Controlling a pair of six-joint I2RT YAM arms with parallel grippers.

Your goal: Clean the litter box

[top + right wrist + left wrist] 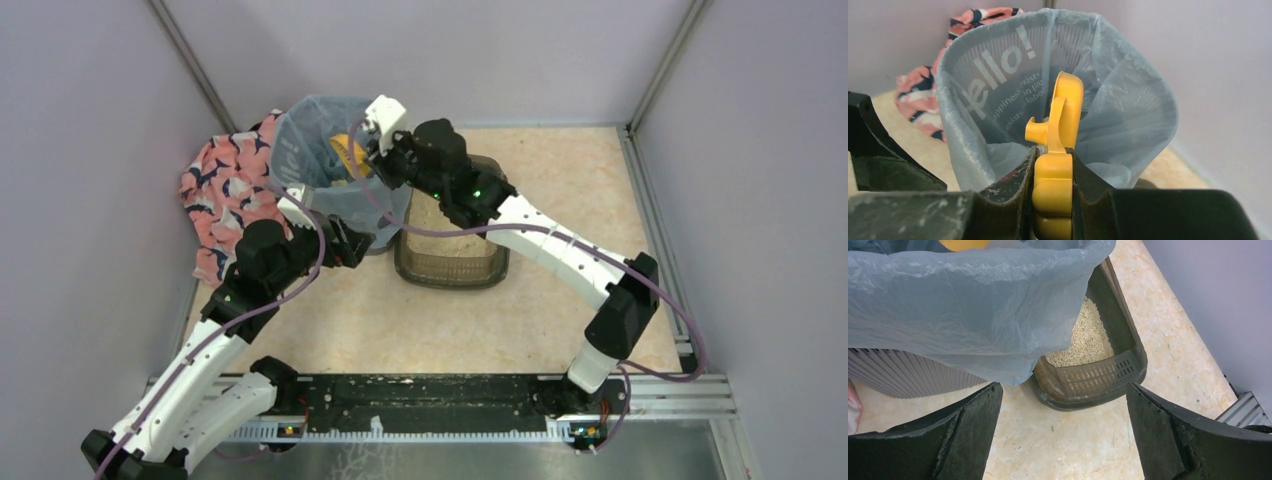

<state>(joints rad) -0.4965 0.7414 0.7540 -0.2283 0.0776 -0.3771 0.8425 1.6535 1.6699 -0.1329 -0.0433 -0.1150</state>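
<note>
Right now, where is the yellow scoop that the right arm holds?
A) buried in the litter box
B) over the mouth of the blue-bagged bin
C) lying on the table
B: the right gripper is shut on the yellow scoop, whose head hangs over the open mouth of the blue-bagged bin.

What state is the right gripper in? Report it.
Shut: the right gripper clamps the yellow scoop handle between both fingers.

Right arm (pixel 545 238) outstretched, jaws clamped; left arm (pixel 205 345) bent, jaws apart.
</note>
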